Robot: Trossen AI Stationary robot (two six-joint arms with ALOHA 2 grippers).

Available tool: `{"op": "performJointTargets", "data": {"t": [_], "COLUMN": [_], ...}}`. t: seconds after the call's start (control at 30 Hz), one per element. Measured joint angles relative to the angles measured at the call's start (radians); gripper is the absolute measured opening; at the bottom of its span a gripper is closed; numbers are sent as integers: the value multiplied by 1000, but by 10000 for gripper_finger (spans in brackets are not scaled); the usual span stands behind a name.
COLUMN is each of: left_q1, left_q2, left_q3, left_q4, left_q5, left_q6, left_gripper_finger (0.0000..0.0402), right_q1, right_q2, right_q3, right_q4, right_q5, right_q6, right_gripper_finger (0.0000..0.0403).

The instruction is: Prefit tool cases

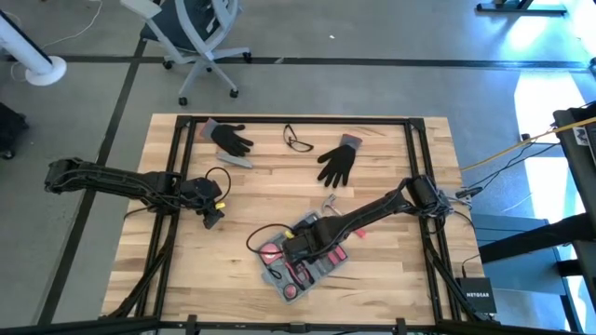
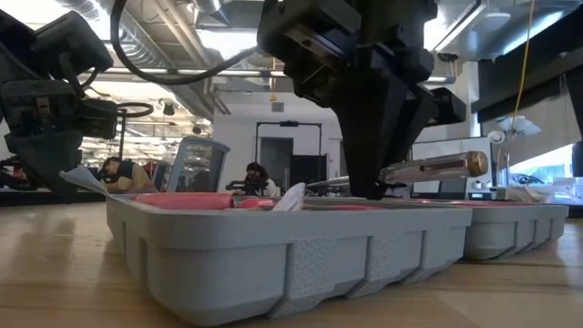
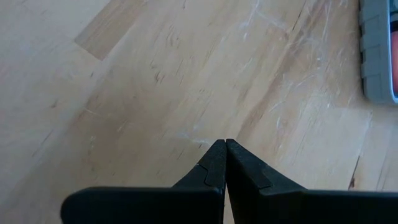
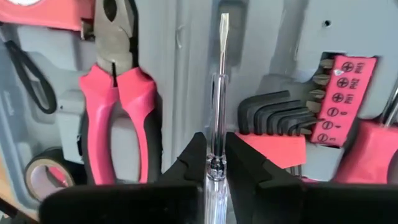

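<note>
The grey tool case [image 1: 346, 265] lies open on the table near its front edge and fills the front of the low view [image 2: 301, 246]. My right gripper [image 4: 216, 140] reaches down into it [image 1: 296, 247] and is shut on a clear-handled screwdriver [image 4: 222, 68]. Pink pliers [image 4: 118, 93], hex keys [image 4: 273, 115] and a pink bit holder [image 4: 339, 96] sit in the case's recesses. My left gripper [image 3: 225, 144] hangs shut over bare wood left of the case [image 1: 212, 221]. My right gripper pinches the screwdriver's clear handle [image 4: 216, 163] between its two fingers, close to where the metal shaft starts. The fingers come from above, pointing down, and lie across the tool. The screwdriver lies about level over the case's middle strip; its handle end [image 2: 437, 167] sticks out sideways at rim height.
Two black gloves [image 1: 230, 138] [image 1: 338, 163], safety glasses [image 1: 298, 140] and a small grey bar [image 1: 237, 160] lie toward the table's far edge. A tape roll [image 4: 40, 171] sits in the case. Bare wood lies between my left gripper and the case.
</note>
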Motion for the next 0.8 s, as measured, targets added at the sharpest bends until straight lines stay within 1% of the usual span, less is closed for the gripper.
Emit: {"op": "performJointTargets", "data": {"t": [0.17, 0.3, 0.4, 0.47, 0.67, 0.73, 0.8], "left_q1": [0, 0, 0, 0, 0, 0, 0], "left_q2": [0, 0, 0, 0, 0, 0, 0], "left_q3": [0, 0, 0, 0, 0, 0, 0], "left_q4": [0, 0, 0, 0, 0, 0, 0], "left_q5": [0, 0, 0, 0, -1, -4, -4], "left_q6": [-1, -1, -1, -1, 28, 36, 46], "left_gripper_finger": [0, 0, 0, 0, 0, 0, 0], "right_q1": [-1, -1, -1, -1, 0, 2, 6], "right_q2": [0, 0, 0, -11, -85, -90, -90], "right_q3": [0, 0, 0, 11, 94, 91, 72], "right_q4": [0, 1, -1, -38, -278, -307, -287], "right_q5": [8, 21, 25, 55, 201, 204, 186], "right_q6": [-4, -4, -4, -4, -4, -6, -16], "right_gripper_finger": [111, 141, 147, 146, 133, 131, 131]}}
